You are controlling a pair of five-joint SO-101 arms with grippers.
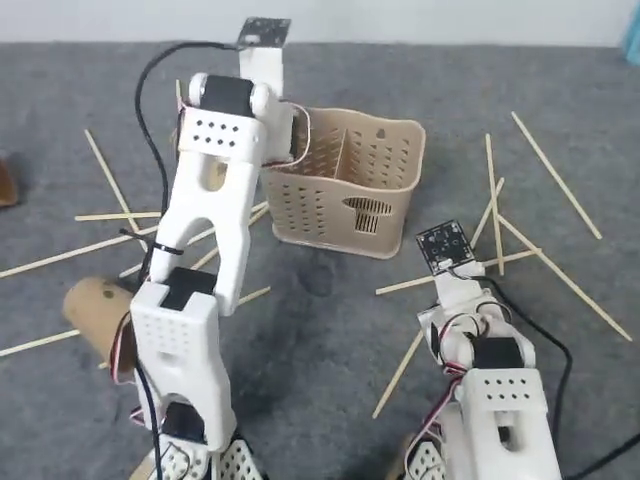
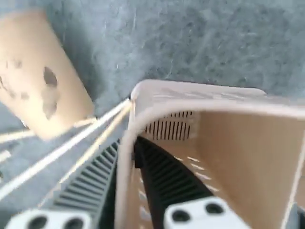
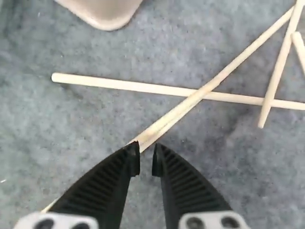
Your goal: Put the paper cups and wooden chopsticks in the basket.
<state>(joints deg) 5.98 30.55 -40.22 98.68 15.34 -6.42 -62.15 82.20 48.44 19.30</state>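
Observation:
The beige perforated basket [image 1: 345,180] stands upright at the table's centre back. My left gripper [image 1: 293,135] is at its left rim. In the left wrist view, the left gripper [image 2: 128,143] has its jaws close together with the basket wall [image 2: 125,171] between them, one finger inside and one outside. Two wooden chopsticks [image 2: 71,145] slant across the outer finger, tips at the rim; I cannot tell whether they are gripped. A paper cup [image 1: 95,305] lies on its side at the left arm's base. My right gripper [image 3: 145,160] is shut, empty, just above a chopstick [image 3: 214,81] on the carpet.
Several loose chopsticks lie on the grey carpet to the left [image 1: 110,215] and right [image 1: 555,175] of the basket; one [image 1: 400,375] lies beside the right arm. A blurred tan object with dark spots [image 2: 28,71] sits near the left gripper. A cable [image 1: 150,90] loops behind the left arm.

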